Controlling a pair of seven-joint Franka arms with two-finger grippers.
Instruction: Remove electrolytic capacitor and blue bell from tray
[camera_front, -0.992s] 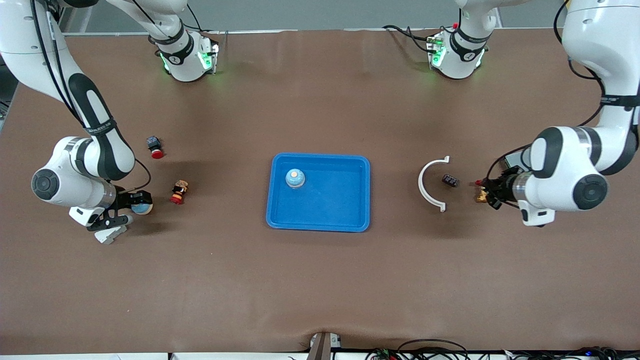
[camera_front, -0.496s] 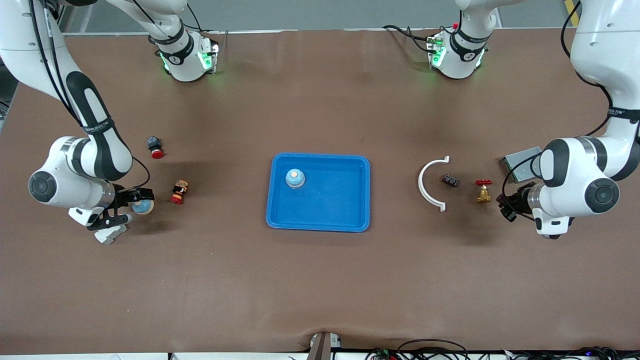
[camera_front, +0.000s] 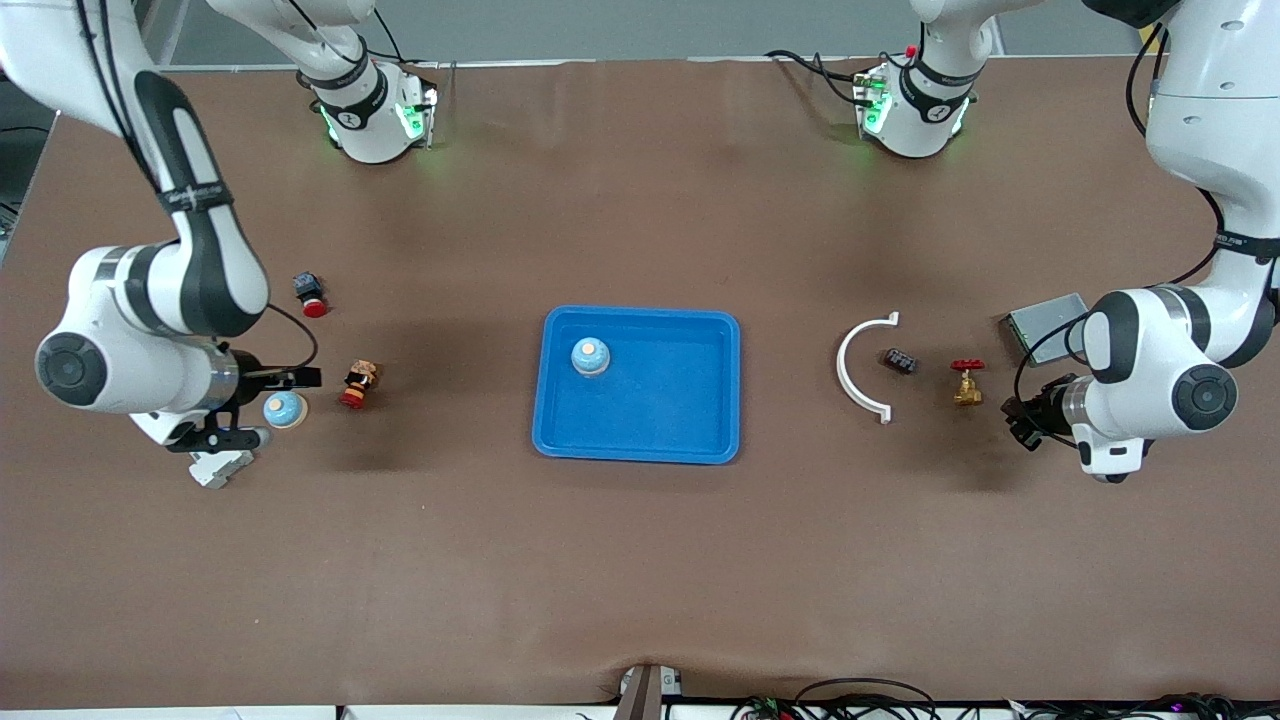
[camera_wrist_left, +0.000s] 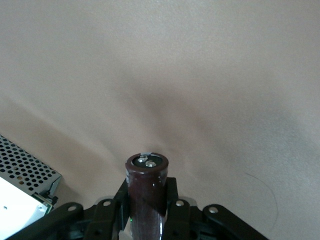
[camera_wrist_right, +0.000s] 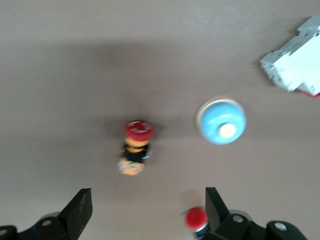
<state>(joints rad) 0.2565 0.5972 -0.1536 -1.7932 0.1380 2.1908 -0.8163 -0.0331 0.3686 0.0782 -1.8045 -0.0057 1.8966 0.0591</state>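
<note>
1. Low in the frame toward the right arm's end, a white block (camera_front: 215, 468) lies nearest the camera. Just above it in the picture, the right end effector (camera_front: 268, 407) hangs with its fingers spread wide and empty over a second blue bell (camera_front: 284, 409), which rests on the brown surface (camera_front: 640, 570) outside the tray.
2. If those spread fingers swing sideways as they rise, they will pass well above this bell and the red-capped figurine (camera_front: 357, 385) beside it.
3. In the middle of the frame sits the blue tray (camera_front: 637, 458), with a blue bell (camera_front: 590, 356) in its upper corner, so that removal looks not yet done.
4. Toward the left arm's end, the left end effector (camera_front: 1022, 420) is clamped on the electrolytic capacitor (camera_wrist_left: 146, 190) over bare surface near the grey box (camera_front: 1043, 318). Released high or tilted, the cylinder could topple and roll.
5. No brand or label can be read; the lettering on the arm bands is too small.
</note>
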